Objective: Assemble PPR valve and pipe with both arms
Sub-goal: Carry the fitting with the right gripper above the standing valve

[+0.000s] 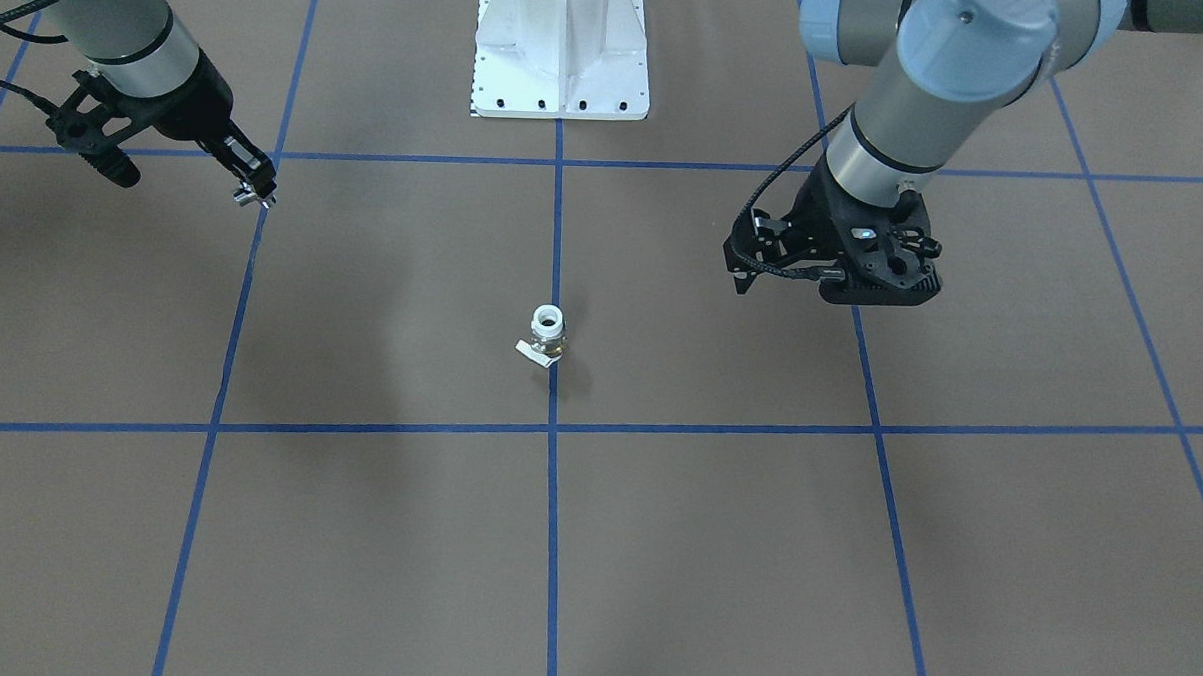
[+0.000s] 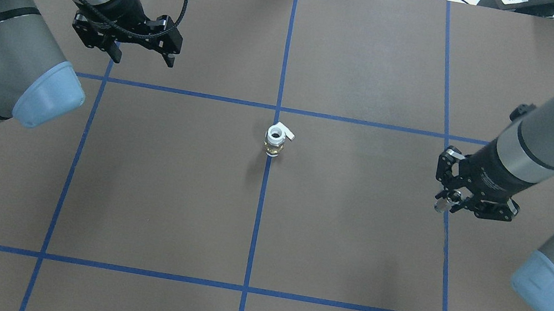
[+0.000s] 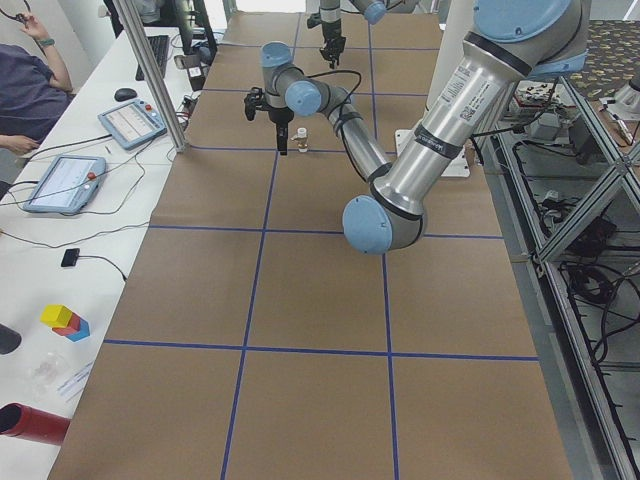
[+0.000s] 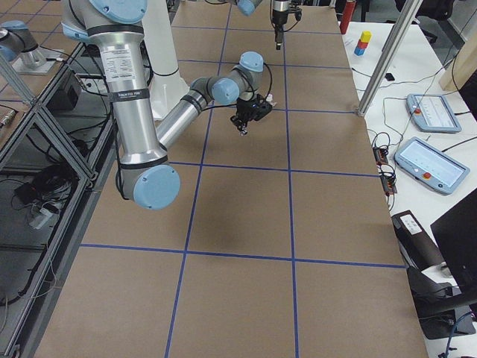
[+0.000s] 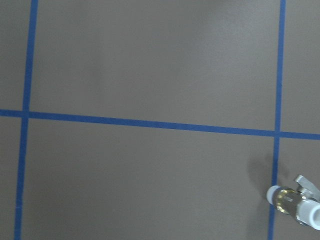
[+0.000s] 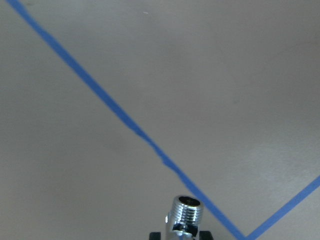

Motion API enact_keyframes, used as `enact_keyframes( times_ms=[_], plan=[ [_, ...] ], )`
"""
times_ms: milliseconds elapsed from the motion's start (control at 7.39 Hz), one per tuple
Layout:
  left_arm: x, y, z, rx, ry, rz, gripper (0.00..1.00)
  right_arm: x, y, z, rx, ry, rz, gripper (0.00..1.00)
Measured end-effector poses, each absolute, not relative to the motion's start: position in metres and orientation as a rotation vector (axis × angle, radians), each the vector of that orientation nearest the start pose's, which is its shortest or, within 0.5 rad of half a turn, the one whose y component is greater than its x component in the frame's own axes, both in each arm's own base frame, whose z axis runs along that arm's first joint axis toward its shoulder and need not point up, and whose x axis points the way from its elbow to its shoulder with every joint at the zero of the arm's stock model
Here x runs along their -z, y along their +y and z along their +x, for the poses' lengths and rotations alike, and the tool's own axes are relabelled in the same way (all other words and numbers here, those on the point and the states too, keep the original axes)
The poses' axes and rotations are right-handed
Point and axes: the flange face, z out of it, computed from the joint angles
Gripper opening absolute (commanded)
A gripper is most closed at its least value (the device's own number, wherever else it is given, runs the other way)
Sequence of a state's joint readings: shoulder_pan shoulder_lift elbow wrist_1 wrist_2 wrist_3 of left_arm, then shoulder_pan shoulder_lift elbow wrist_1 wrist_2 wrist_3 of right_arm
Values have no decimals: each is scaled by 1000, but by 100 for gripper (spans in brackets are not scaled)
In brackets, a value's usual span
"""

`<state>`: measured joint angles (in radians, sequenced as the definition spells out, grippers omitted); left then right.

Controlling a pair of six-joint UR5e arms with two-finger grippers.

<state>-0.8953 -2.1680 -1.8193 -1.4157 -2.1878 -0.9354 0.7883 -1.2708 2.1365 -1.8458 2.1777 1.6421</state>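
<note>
The metal valve with white plastic end rings stands upright on a blue tape line (image 2: 258, 220) in the middle of the brown surface (image 2: 356, 219), well apart from both arms. To one side, the right gripper (image 2: 448, 199) is clamped on the small shiny chrome pipe (image 6: 185, 215), held above the surface. On the other side, the left gripper (image 2: 144, 58) hangs spread wide, holding nothing.

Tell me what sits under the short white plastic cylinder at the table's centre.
Under the white plastic cylinder: a metal valve body, with another white ring below it, resting on a blue tape line on the brown table cover. The valve's underside is hidden.
</note>
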Motion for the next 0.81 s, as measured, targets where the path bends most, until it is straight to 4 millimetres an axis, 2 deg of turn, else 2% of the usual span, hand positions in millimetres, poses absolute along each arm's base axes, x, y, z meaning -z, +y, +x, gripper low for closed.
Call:
enact_keyframes(
  times_ms=[135,271,541,812],
  plan=[
    [-238,-540,323,-6,874,51,100,-251,-430,-309,-628,-758,-341,0],
    [-254,-540,312,-32,861,62,100,-232,-442,-313,-591,-770,-316,0],
    [-284,-533,287,-86,839,87,100,-211,-459,-326,-412,-795,-229,0],
    [-306,-534,262,-129,819,112,100,-192,-482,-352,-248,-807,-160,0]
  ],
)
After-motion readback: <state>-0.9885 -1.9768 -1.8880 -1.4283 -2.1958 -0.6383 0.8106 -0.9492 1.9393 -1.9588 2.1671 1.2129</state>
